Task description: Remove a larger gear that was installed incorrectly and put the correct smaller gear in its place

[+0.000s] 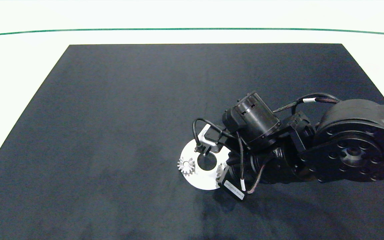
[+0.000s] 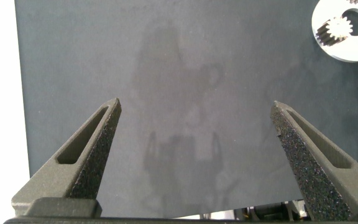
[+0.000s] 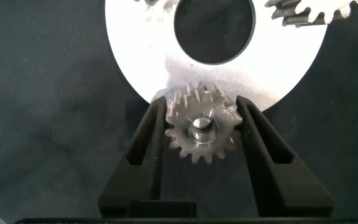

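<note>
Your right tool grips a gear at the white disc's 3 o'clock edge, its pin axis upright, so lift straight up. Left tool hangs wide apart over bare counter, well off at 9 o'clock

A ring plate lies on the bench, right of centre. One gear sits on its left edge, another at its right edge.

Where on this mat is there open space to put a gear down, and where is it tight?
The dark mat is bare left of and beyond the white ring plate. It is crowded at the plate: the right end effector grips a gear at its edge, beside another gear. The left end effector hangs open over bare mat.
</note>
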Robot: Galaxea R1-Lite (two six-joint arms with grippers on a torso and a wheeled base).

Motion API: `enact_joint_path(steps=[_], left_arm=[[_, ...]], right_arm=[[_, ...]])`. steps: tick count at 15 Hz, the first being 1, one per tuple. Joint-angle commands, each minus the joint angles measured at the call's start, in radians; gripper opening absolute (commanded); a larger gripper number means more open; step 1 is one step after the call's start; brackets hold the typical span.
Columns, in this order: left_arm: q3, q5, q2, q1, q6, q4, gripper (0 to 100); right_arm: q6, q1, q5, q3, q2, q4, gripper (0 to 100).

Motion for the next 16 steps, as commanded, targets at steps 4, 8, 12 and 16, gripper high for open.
enact_joint_path(steps=[4,8,12,16], left_arm=[[0.0,0.002,0.0,0.002,0.001,0.003,100],[0.0,0.002,-0.015,0.006,0.001,0.003,100],[0.0,0.014,-0.037,0.015,0.002,0.003,100],[0.0,0.077,-0.051,0.015,0.002,0.003,100]], right_arm=[[0.0,0.001,-0.001,0.002,-0.029,0.004,100],[0.002,-0.002,0.0,0.046,-0.14,0.007,100],[0.038,-0.001,-0.015,0.12,-0.317,0.003,100],[0.117,-0.036,-0.194,0.168,-0.52,0.003,100]])
